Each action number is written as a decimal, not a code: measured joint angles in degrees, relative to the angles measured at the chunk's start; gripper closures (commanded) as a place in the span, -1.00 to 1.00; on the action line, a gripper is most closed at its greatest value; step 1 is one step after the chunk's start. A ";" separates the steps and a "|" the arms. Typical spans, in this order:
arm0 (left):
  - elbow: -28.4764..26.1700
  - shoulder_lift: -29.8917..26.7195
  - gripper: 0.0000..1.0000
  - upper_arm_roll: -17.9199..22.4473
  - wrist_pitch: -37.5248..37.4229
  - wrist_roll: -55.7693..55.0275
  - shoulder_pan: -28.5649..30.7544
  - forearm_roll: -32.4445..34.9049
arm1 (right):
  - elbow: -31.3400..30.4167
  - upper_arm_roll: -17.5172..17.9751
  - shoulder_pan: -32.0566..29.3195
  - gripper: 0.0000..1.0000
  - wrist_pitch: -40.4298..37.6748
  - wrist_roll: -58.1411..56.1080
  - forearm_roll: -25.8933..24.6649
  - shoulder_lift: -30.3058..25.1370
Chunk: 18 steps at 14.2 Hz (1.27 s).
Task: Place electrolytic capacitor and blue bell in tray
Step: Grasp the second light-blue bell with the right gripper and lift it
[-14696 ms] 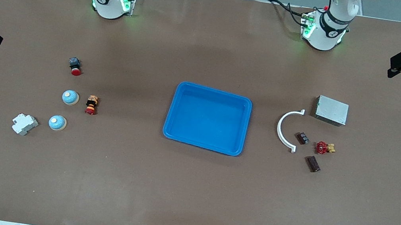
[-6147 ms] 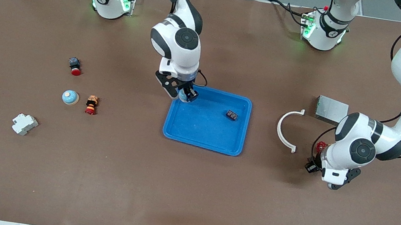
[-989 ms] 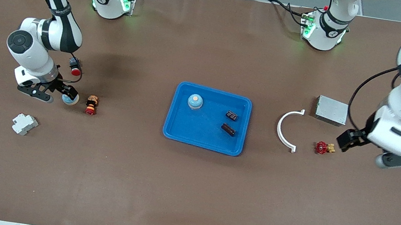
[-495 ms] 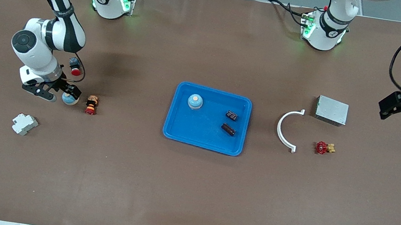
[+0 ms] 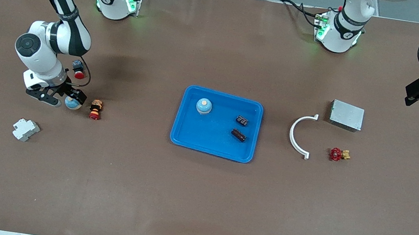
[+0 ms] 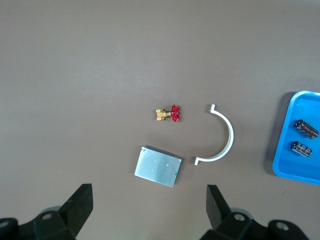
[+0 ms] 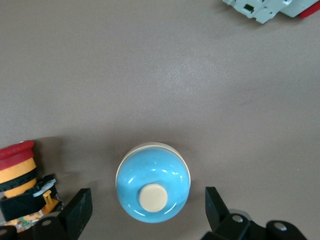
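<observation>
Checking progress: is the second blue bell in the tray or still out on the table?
Out. It sits upright on the table, between the open right gripper's fingers; the tray holds another bell.

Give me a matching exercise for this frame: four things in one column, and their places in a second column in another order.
Things:
1. blue bell with the cream button
2. second blue bell
3. red valve
4. grey metal box

Places:
A. on the table between the right gripper's open fingers
B. inside the blue tray, with two capacitors
C. on the table beside the white curved piece, nearer the front camera than the box
D. on the table at the left arm's end, farther from the front camera than the valve

Pairs: 1-B, 2-A, 3-C, 4-D
</observation>
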 measured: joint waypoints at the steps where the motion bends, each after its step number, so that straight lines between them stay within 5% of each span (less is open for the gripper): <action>1: -0.13 -0.36 -1.00 0.04 -0.23 0.00 0.03 0.00 | 0.00 0.00 0.00 -0.88 0.06 0.00 0.00 0.11; 2: -0.18 -0.59 -1.00 0.07 -0.30 0.00 0.04 0.00 | 0.00 0.01 0.00 -0.62 0.08 0.00 0.01 0.16; 5: -0.22 -1.31 -1.00 0.07 -0.90 0.00 0.04 0.00 | 0.00 0.14 0.00 0.99 0.09 0.00 0.01 0.17; 14: -0.69 -1.99 -1.00 -0.20 -2.84 0.00 -0.54 -2.65 | 0.40 0.60 0.41 1.00 -1.48 0.01 0.02 -0.17; 18: -0.74 -2.01 -1.00 -0.16 -4.87 0.00 -0.51 -3.84 | 4.22 1.83 1.94 1.00 -17.13 0.66 1.29 -5.23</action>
